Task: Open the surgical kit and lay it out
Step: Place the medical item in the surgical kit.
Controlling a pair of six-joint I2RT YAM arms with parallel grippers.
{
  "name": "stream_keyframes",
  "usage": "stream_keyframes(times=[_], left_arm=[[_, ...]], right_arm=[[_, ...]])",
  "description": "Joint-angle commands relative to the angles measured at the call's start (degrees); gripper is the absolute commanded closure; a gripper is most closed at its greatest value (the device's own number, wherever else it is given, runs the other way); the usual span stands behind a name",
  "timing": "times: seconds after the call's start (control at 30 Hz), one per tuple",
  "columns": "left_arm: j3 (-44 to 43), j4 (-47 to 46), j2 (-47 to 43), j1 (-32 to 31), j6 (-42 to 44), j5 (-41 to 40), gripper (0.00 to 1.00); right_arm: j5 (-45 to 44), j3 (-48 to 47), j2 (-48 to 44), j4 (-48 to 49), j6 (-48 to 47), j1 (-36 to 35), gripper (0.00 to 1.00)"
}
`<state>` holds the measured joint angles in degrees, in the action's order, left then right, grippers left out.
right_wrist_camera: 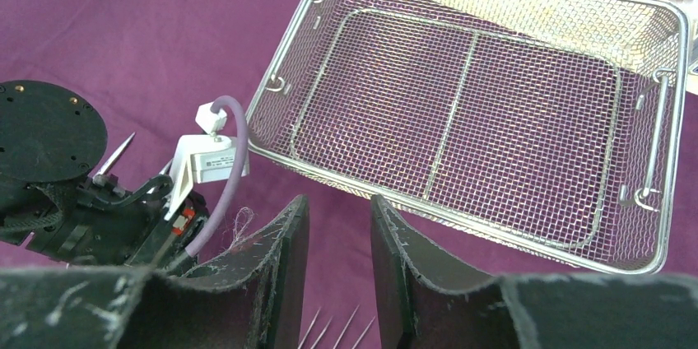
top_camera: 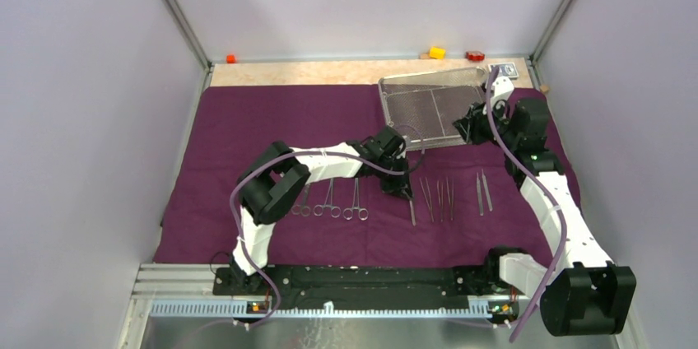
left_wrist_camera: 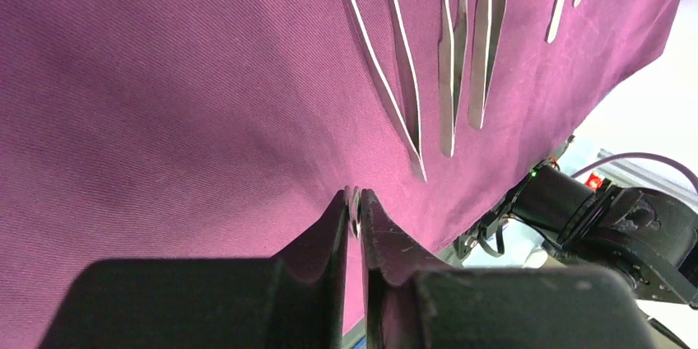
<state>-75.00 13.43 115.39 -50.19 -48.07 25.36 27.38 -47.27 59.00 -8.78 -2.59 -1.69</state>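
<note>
Surgical kit pieces are laid out on the purple cloth [top_camera: 247, 135]. A thin steel strip [left_wrist_camera: 355, 219] is seen between the tips of the left gripper [left_wrist_camera: 354, 199], whose fingers are drawn almost together. Most of the strip is hidden behind the fingers, and whether it is pinched or merely flanked cannot be told. From above, a single pair of tweezers [top_camera: 412, 214] is seen reaching out from under this gripper towards the arm bases.

The right gripper [right_wrist_camera: 337, 205] is held spread, with cloth and the tips of tweezers showing in its gap. From above, its tips are seen against the tray.

More tweezers [top_camera: 444, 198] are lined up just right of the left gripper. Three clamps [top_camera: 330, 201] are set to its left, the outermost partly covered by the left arm. The mesh tray [right_wrist_camera: 494, 110] is set on the cloth just ahead of the right gripper. Beyond it, a card packet [top_camera: 504, 70] is partly crossed by the right arm's cable.

Bare cloth is left between the left gripper and the tray. In the left wrist view the cloth's edge is seen close beside the tweezers.
</note>
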Motion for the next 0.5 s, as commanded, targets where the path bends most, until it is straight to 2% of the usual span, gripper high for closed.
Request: stream_keyframes(times=[0.0, 0.17, 0.47], left_arm=[[-2.2, 0.2, 0.9, 0.3, -0.7, -2.1, 0.84], [-2.3, -0.5, 1.4, 0.3, -1.6, -1.5, 0.74], [-2.1, -1.2, 1.9, 0.3, -2.1, -0.9, 0.72]], right_arm=[[0.7, 0.0, -0.4, 2.3, -0.7, 0.4, 0.67], [0.6, 0.0, -0.7, 2.3, -0.9, 0.4, 0.67], [0.4, 0.1, -0.9, 2.3, -1.2, 0.4, 0.67]])
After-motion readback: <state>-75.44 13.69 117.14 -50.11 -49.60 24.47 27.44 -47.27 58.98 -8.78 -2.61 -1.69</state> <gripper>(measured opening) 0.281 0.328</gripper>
